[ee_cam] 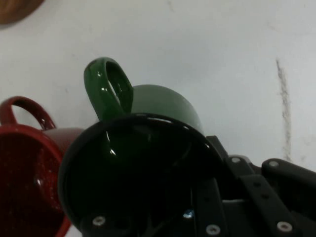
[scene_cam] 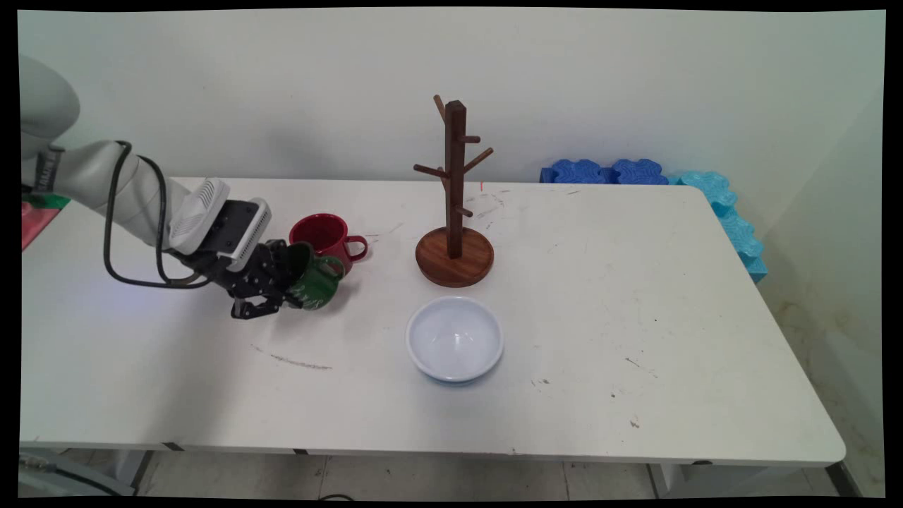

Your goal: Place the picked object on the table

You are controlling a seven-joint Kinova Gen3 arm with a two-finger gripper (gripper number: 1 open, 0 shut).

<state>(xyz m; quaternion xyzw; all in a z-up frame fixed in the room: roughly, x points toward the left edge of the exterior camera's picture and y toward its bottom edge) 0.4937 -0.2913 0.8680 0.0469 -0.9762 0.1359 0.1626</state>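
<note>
My gripper (scene_cam: 293,282) is shut on the rim of a green mug (scene_cam: 317,281), one finger inside the cup and one outside. The mug is tipped on its side, mouth toward the hand, just above the table at centre left. In the hand view the green mug (ee_cam: 148,148) fills the middle, its handle (ee_cam: 106,89) pointing up, with my gripper (ee_cam: 202,197) clamped on its rim. A red mug (scene_cam: 324,236) stands upright right behind it, handle to the right; in the hand view this red mug (ee_cam: 24,173) sits at the left.
A wooden mug tree (scene_cam: 453,204) with several pegs stands on a round base at the table's middle. A white bowl (scene_cam: 455,339) sits in front of it. Blue foam blocks (scene_cam: 705,204) line the far right edge. The white table (scene_cam: 635,317) has scuff marks.
</note>
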